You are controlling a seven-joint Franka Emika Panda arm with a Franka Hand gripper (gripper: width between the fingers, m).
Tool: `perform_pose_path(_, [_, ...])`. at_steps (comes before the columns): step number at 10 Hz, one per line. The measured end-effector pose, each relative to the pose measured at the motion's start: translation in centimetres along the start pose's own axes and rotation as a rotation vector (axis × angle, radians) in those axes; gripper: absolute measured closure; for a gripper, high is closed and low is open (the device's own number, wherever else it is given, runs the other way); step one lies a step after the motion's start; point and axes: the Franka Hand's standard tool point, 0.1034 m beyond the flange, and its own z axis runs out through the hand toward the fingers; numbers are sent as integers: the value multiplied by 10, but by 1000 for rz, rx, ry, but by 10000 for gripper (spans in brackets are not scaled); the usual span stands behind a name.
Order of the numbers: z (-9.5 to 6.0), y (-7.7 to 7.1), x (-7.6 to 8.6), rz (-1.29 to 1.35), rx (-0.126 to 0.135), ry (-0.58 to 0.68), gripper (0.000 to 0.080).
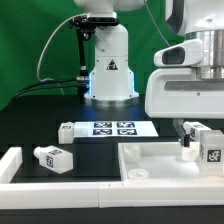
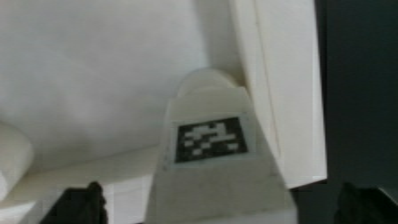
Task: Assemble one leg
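Note:
A white leg [image 1: 207,146] with a black-and-white tag stands upright on the far right part of the white square panel [image 1: 160,160]. My gripper [image 1: 203,133] is down around it. In the wrist view the leg [image 2: 215,140] sits between my dark fingertips [image 2: 75,205], with a narrow gap on each side, so the jaws stand open around it. The panel [image 2: 107,80] lies under it, and its edge runs just beside the leg. Three more legs lie on the table: one [image 1: 68,131] next to the marker board, one [image 1: 52,157] at the exterior view's left, one behind the panel at the right.
The marker board [image 1: 112,128] lies in the middle of the black table. The robot base [image 1: 108,70] stands behind it. A white rail [image 1: 15,165] runs along the exterior view's left and front. Cables hang at the back left.

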Motion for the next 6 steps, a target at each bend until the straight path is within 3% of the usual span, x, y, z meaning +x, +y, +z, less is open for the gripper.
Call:
perform_pose_path(2, [0,0,0,26,-1,0,394])
perform_pose_path(3, [0,0,0,76,0,0,394])
perform_pose_path(4, [0,0,0,140,0,0,515])
perform_pose_path(6, [1,1,0,347,-7,2,515])
